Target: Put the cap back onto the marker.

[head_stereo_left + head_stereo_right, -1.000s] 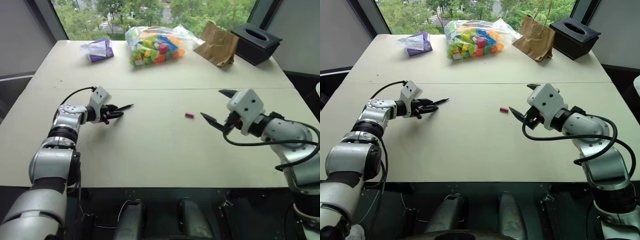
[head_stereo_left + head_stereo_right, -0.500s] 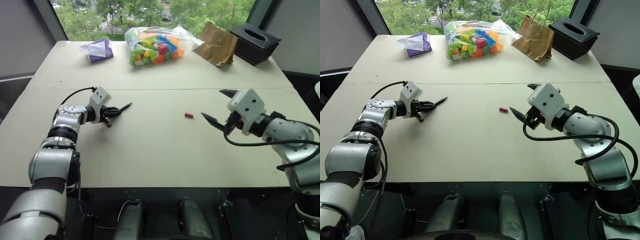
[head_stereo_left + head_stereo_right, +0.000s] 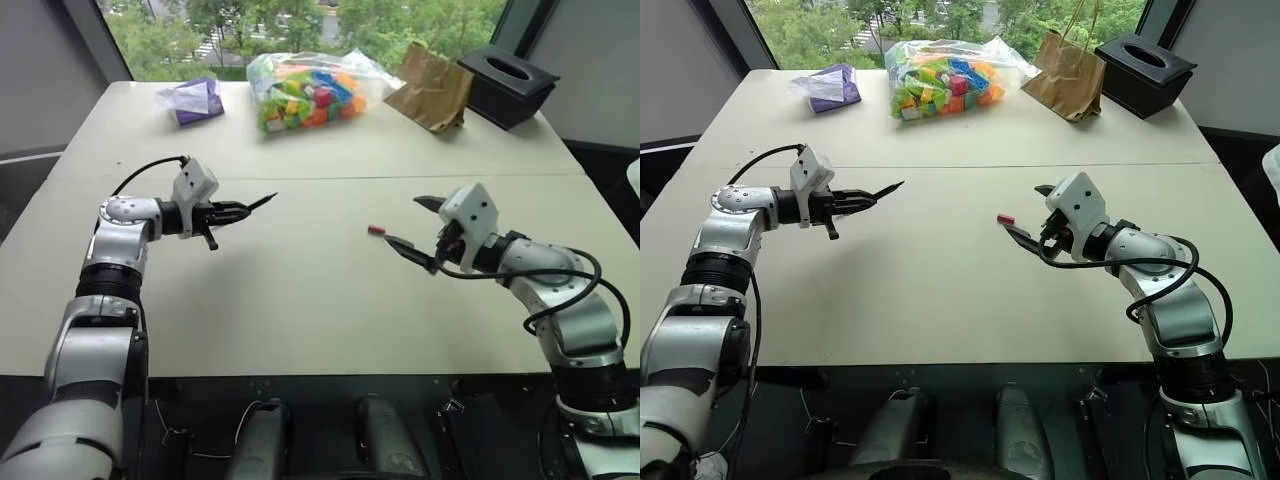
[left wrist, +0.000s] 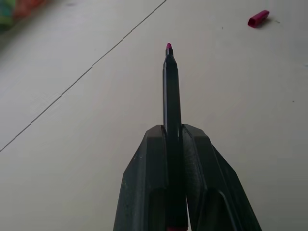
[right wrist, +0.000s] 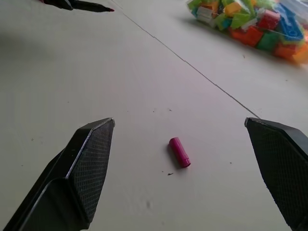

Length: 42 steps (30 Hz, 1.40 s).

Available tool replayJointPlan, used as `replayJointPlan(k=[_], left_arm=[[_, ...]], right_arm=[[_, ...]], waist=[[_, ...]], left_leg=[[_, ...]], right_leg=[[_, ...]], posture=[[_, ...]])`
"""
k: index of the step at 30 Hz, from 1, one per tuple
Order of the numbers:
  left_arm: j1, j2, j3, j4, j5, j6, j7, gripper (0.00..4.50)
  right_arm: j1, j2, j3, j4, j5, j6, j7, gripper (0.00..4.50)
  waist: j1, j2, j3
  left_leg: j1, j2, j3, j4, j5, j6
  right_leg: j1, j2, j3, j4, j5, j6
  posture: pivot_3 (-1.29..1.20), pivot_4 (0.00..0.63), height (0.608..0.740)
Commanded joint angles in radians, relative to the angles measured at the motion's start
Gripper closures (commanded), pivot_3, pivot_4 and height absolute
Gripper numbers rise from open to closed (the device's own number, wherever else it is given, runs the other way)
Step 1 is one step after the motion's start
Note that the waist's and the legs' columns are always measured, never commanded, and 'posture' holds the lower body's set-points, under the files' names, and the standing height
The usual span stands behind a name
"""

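Observation:
My left gripper is shut on the marker, a thin black stick held above the table at the left. Its red pointed tip points toward the table's middle. In the left wrist view the marker stands out straight from between the closed fingers. The cap, a tiny red-pink cylinder, lies on the table near the middle. My right gripper stands open just right of the cap. In the right wrist view the cap lies between and just ahead of the two spread fingers, untouched.
At the far side of the table lie a clear bag of coloured blocks, a brown paper bag, a black tissue box and a purple packet. A seam runs across the tabletop.
My left gripper closed on the marker and lifted it off the table, pulling back a little. My right gripper came down and moved in toward the cap, still open.

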Motion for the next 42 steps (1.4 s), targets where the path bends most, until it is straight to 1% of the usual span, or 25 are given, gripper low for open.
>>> replayJointPlan(k=[1,4,7,12,16,23,34,37,39,40,41,42], left_arm=[[0.107,0.035,0.03,-0.29,-0.08,0.148,0.019,4.47],[0.184,0.043,0.039,-0.43,-0.111,0.226,0.06,4.47],[0.259,0.049,0.049,-0.53,-0.133,0.273,0.107,4.47],[0.348,0.051,0.069,-0.648,-0.167,0.322,0.174,4.47],[0.379,0.059,0.074,-0.693,-0.181,0.337,0.208,4.47],[0.404,0.075,0.08,-0.729,-0.202,0.346,0.24,4.47],[0.398,0.088,0.065,-0.729,-0.214,0.344,0.255,4.47],[0.395,0.089,0.061,-0.726,-0.214,0.342,0.259,4.5],[0.395,0.089,0.061,-0.727,-0.214,0.342,0.26,4.5],[0.395,0.089,0.061,-0.727,-0.214,0.342,0.261,4.5],[0.396,0.089,0.061,-0.728,-0.214,0.342,0.262,4.5],[0.397,0.089,0.061,-0.728,-0.214,0.342,0.262,4.5]], right_arm=[[-0.07,0.015,0.033,0.139,-0.009,-0.093,0.071,0.0],[-0.126,0.027,0.059,0.268,-0.031,-0.155,0.116,0.0],[-0.208,0.041,0.083,0.429,-0.05,-0.217,0.167,0.0],[-0.355,0.073,0.109,0.717,-0.093,-0.309,0.243,0.0],[-0.414,0.098,0.112,0.848,-0.105,-0.314,0.28,0.0],[-0.468,0.128,0.114,0.982,-0.141,-0.336,0.29,0.0],[-0.472,0.156,0.11,1.042,-0.166,-0.369,0.285,0.0],[-0.478,0.165,0.111,1.059,-0.176,-0.381,0.281,0.81],[-0.48,0.168,0.112,1.067,-0.182,-0.39,0.28,1.92],[-0.48,0.169,0.112,1.07,-0.185,-0.394,0.279,2.35],[-0.479,0.171,0.112,1.071,-0.188,-0.397,0.278,3.02],[-0.479,0.173,0.112,1.072,-0.19,-0.399,0.277,3.49]], waist=[[-0.001,0.0,0.0],[0.002,0.0,0.0],[0.001,0.0,0.0],[0.0,0.0,0.0],[0.001,0.0,0.0],[-0.001,0.001,0.0],[-0.002,0.001,0.0],[-0.002,0.001,0.0],[-0.002,0.001,0.0],[-0.003,0.001,0.0],[-0.003,0.001,0.0],[-0.003,0.001,0.0]], left_leg=[[0.0,0.0,0.0,0.0,0.0,0.0],[0.0,0.0,0.0,0.0,0.0,0.0],[0.001,0.0,0.0,0.0,0.0,0.0],[0.002,0.0,0.0,-0.001,0.0,0.0],[0.002,0.0,0.0,-0.001,0.0,0.0],[0.002,0.0,0.0,-0.001,0.0,-0.001],[0.003,0.0,0.0,-0.002,0.001,-0.001],[0.003,0.0,0.0,-0.002,0.001,-0.001],[0.003,0.0,0.0,-0.002,0.001,-0.001],[0.003,0.0,0.0,-0.002,0.001,-0.001],[0.003,0.0,0.0,-0.002,0.001,-0.001],[0.003,0.0,0.0,-0.002,0.001,-0.001]], right_leg=[[0.0,0.0,0.0,0.0,0.0,0.0],[0.0,0.001,0.0,0.0,0.0,0.0],[0.0,0.0,0.0,0.0,0.0,0.0],[0.0,0.0,0.0,0.0,0.0,-0.001],[0.0,0.0,0.0,0.0,0.0,-0.001],[0.0,0.0,0.001,0.0,0.001,-0.001],[0.0,0.0,0.001,0.0,0.001,-0.001],[0.0,0.0,0.001,0.0,0.001,-0.002],[0.0,0.0,0.001,0.0,0.001,-0.002],[0.0,0.0,0.001,0.0,0.001,-0.002],[0.0,0.0,0.001,0.0,0.001,-0.002],[0.0,0.0,0.001,0.0,0.001,-0.002]], posture=[[0.0,0.15,0.74],[0.0,0.15,0.74],[0.0,0.15,0.74],[0.0,0.15,0.74],[0.0,0.15,0.74],[0.0,0.15,0.74],[0.0,0.15,0.74],[0.0,0.15,0.74],[0.0,0.15,0.74],[0.0,0.15,0.74],[0.0,0.15,0.74],[0.0,0.15,0.74]])
